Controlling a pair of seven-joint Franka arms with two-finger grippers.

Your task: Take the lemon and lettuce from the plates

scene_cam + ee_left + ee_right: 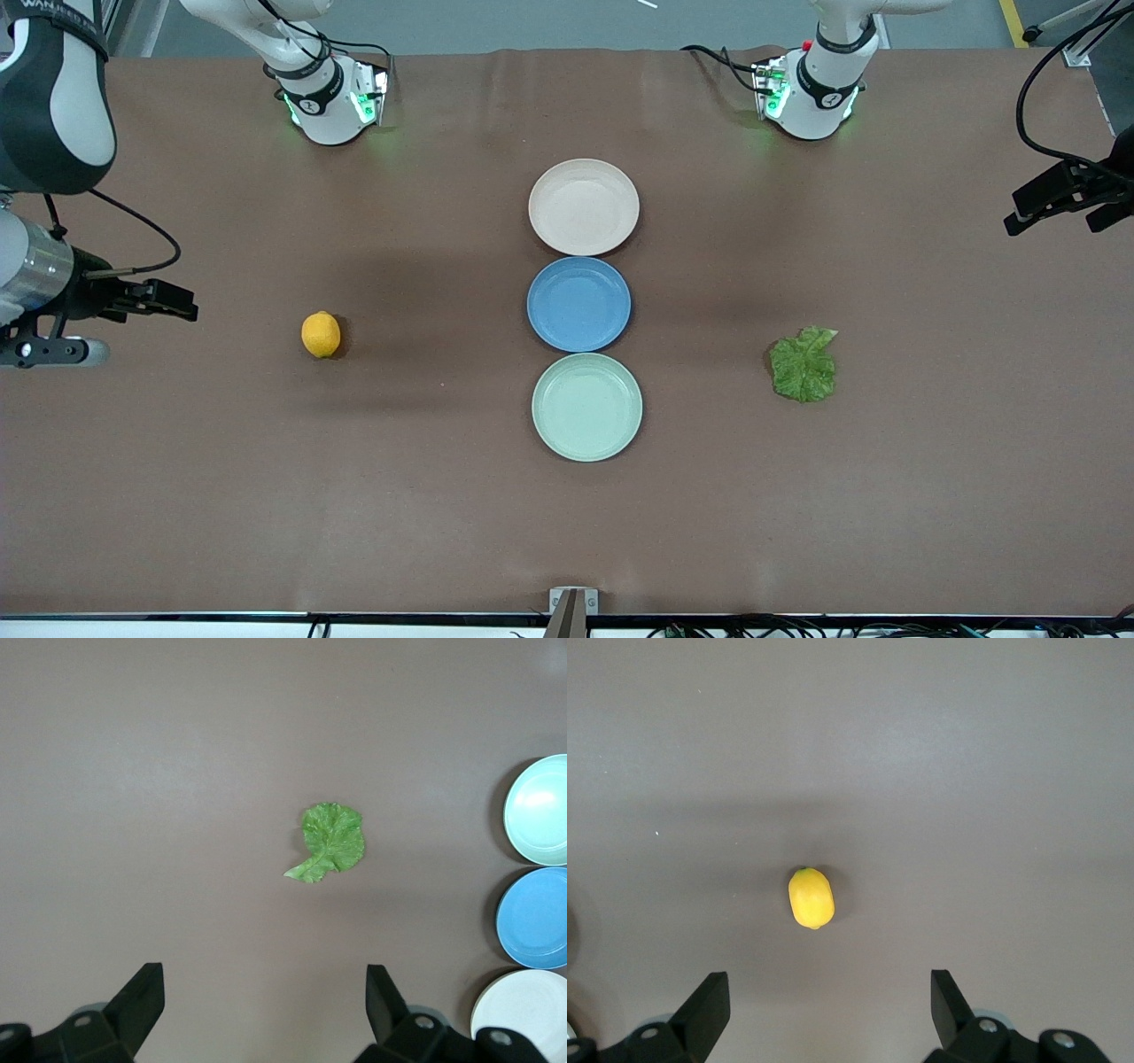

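Observation:
The lemon lies on the brown tablecloth toward the right arm's end, not on a plate. The lettuce lies flat on the cloth toward the left arm's end. The beige-pink plate and the mint green plate in the middle row both hold nothing. My right gripper hangs open high over its end of the table, apart from the lemon. My left gripper hangs open high over its end, apart from the lettuce.
A blue plate sits between the two task plates, nearly touching both. The robot bases stand along the table's edge farthest from the front camera. A small bracket sits at the edge nearest that camera.

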